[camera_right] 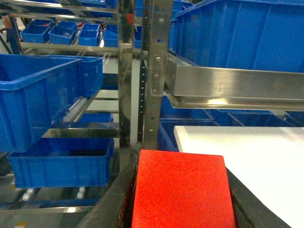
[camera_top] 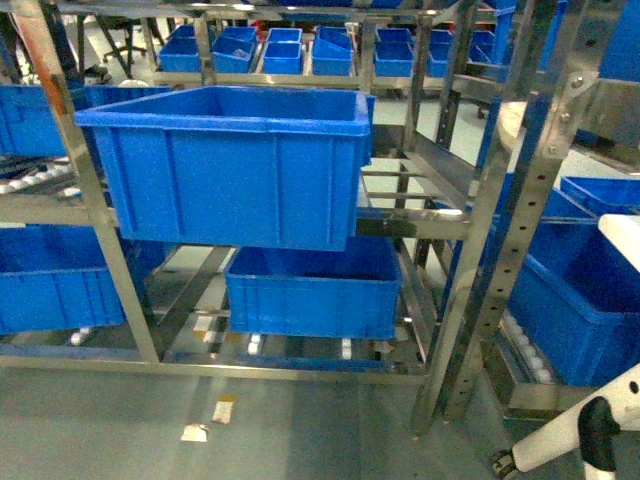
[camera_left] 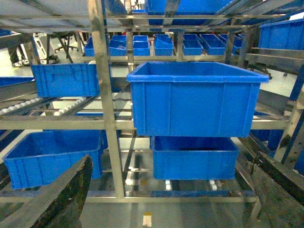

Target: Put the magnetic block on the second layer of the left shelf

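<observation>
one step done: the right gripper [camera_right: 183,199] clamps the block [camera_right: 183,190]. the crate [camera_right: 33,95] lies ahead-left of it, placement pending. left gripper [camera_left: 161,199] stands wide, empty.

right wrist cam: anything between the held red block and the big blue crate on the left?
Only the steel posts; magnetic block sits in the right gripper, crate beyond.

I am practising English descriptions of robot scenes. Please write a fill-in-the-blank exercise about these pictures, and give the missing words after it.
1. The right gripper holds the magnetic block, whose colour is ____.
2. The left gripper is open and holds ____.
3. The large blue crate on the left shelf second layer sits directly ____ a lower blue crate.
4. Beside the magnetic block lies a flat ____ tabletop.

Missing words: red; nothing; above; white
</observation>
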Controlling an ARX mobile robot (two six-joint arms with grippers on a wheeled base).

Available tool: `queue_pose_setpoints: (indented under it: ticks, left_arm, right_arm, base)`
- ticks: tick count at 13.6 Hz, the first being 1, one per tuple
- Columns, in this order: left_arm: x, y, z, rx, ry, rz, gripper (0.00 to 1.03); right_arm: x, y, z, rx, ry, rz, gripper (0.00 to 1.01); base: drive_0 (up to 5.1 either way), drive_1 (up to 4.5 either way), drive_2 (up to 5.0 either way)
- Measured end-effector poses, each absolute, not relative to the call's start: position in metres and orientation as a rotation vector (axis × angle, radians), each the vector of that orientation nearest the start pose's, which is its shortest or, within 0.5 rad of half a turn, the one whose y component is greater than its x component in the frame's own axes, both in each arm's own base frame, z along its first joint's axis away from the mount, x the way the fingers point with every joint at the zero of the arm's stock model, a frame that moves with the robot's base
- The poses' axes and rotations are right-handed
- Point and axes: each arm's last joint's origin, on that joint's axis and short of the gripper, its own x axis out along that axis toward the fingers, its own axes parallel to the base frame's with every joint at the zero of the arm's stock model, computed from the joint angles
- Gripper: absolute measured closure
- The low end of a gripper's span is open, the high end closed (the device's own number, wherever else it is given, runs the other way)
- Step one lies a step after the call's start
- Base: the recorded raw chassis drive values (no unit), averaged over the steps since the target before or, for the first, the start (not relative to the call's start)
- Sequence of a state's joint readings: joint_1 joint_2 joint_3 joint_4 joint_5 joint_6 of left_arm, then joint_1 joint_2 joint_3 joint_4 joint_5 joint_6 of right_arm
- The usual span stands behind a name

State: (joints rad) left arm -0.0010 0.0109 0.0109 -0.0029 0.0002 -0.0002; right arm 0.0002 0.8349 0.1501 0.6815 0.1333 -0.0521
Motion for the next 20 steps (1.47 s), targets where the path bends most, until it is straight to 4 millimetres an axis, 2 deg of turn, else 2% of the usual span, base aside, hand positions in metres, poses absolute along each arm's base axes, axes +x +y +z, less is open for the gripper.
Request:
queue_pose_setpoints:
  ticks: [20]
  left_arm:
    - [0.0977, -0.0001, 0.1662, 0.0, 0.002, 0.0, 0.05]
  right_arm:
    - [0.167, -0.0037, 0.1898, -0.053, 0.012, -0.131, 0.67]
  base:
    - [-4.9, 2.4, 2.4]
